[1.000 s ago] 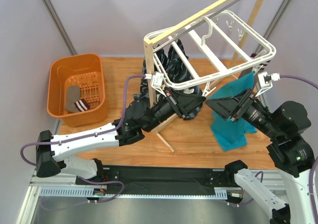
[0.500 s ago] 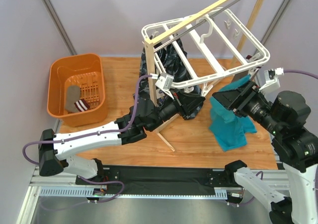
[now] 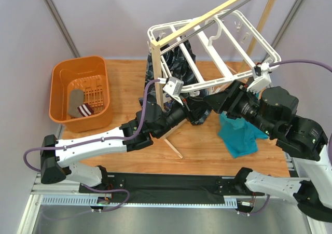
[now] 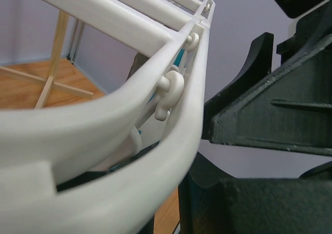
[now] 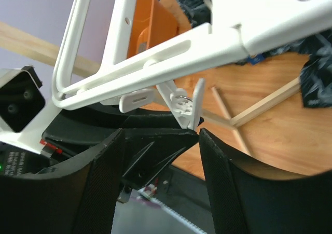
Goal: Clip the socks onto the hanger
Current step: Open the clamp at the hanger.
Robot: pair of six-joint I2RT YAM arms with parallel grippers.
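Top external view: the white hanger [image 3: 236, 42] was seen tilted beneath the slanting pole of the wooden rack [image 3: 207, 16], with its near rail lowest. The left gripper [image 3: 201, 109] and the right gripper [image 3: 220, 100] were found close together just under that near rail. One taupe sock [image 3: 77, 100] with a striped cuff was seen lying in the orange basket [image 3: 62, 73] at the left of the table [image 3: 129, 73], well apart from the hanger and from both grippers. A teal cloth [image 3: 238, 138] was seen below the right gripper, and a black patterned garment [image 3: 181, 55] behind the rack's upright.

From the right wrist, the right gripper's fingers [image 5: 98, 192] were shown spread apart with nothing held. A small white clip [image 5: 185, 108] was seen dangling from the hanger's rail just above the gap. From the left wrist, the rail filled most of the picture beside dark gripper parts. Whether the left gripper was closed on the rail could not be told.
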